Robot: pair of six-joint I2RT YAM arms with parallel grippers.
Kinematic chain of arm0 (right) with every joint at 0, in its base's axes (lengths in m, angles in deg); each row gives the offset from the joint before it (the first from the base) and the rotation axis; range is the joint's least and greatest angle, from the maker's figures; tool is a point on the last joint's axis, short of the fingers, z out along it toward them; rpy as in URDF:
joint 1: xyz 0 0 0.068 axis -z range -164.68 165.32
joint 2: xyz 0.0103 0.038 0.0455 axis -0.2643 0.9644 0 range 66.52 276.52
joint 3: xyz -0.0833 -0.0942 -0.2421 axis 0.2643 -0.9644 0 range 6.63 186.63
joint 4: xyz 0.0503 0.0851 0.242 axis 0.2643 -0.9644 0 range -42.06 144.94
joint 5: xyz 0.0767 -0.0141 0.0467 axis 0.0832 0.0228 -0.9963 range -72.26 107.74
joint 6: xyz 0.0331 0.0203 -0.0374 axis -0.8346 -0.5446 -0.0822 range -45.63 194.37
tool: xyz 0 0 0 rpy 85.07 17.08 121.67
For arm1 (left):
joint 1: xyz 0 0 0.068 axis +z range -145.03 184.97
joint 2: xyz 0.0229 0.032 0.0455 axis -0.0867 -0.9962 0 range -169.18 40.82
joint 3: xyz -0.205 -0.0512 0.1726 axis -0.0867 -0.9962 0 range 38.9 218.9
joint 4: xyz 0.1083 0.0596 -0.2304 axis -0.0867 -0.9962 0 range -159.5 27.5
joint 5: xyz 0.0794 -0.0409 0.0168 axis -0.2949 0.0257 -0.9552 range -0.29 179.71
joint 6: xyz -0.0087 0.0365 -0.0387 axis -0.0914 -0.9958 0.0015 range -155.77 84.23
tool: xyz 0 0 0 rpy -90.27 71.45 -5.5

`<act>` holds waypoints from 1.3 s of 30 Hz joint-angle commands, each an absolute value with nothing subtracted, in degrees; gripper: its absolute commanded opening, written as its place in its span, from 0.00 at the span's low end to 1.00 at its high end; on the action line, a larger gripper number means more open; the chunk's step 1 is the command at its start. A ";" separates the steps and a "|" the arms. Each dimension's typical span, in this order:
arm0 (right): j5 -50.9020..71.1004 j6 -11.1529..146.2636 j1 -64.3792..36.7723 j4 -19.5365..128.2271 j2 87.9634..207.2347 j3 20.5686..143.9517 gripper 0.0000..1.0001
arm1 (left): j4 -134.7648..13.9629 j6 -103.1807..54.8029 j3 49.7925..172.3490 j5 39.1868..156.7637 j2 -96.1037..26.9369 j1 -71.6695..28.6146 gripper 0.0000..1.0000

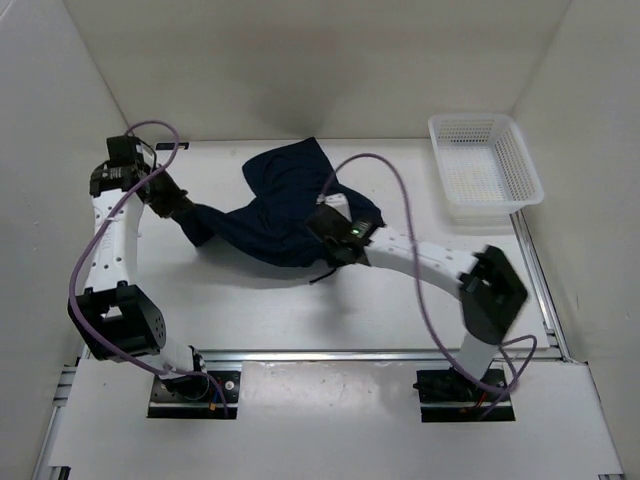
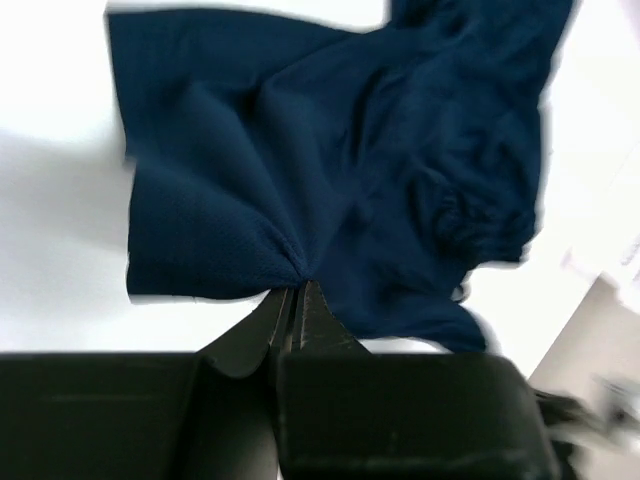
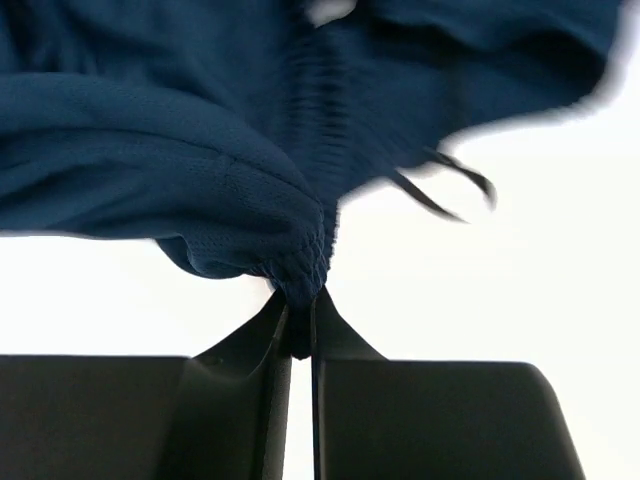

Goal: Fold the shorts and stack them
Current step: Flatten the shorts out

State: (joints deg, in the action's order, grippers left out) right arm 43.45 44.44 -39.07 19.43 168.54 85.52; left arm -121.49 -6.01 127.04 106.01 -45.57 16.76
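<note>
Both arms have hold of the shorts (image 1: 280, 215), one pair in dark navy, unfolded and crumpled.

Position: the shorts lie on the white table (image 1: 300, 320), about mid-width and toward the far side, between the two arms. The left end of the cloth is drawn out into a narrow tail; the bulk sits in a rumpled heap toward the middle and right.

The left gripper (image 2: 297, 292) is at that tail. Its fingers are pressed together with a fold of cloth pinched at the tips, and creases fan out from the pinch across the fabric. Beyond the pinch the cloth is spread over the white surface.

The right gripper (image 3: 300, 305) is at the near right edge of the heap. Its fingers are almost touching, clamped on a bunched, gathered edge of the shorts, and the cloth bulges just past the tips.

A thin dark drawstring (image 3: 440, 185) loops loose to the right of that pinch, blurred in the right wrist view.

Whether the cloth is raised off the table at either pinch cannot be told from the top view.

A white mesh basket (image 1: 480, 122) stands at the far right corner of the table, well apart from the shorts.
</note>
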 commanded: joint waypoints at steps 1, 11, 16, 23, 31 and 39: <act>57.26 40.28 -39.60 16.37 155.40 74.25 0.00 | -119.02 -7.56 118.73 108.87 -41.36 14.65 0.10; 53.45 18.92 -42.33 6.42 138.41 54.61 0.36 | -111.64 -3.95 91.20 110.10 -33.01 8.75 0.34; 48.51 16.36 -42.95 6.95 138.33 56.63 0.73 | -111.64 -3.95 90.49 109.58 -33.01 8.14 0.66; 36.49 14.70 -34.35 10.45 134.38 59.71 0.75 | -112.95 -1.86 90.50 105.10 -32.48 8.14 0.66; 15.21 6.27 -17.75 18.01 124.90 47.45 0.73 | -112.95 4.92 85.14 102.99 -33.97 8.14 0.67; 4.22 -1.56 -9.12 24.79 116.80 33.54 0.66 | -108.92 5.45 83.38 101.40 -39.25 7.61 0.67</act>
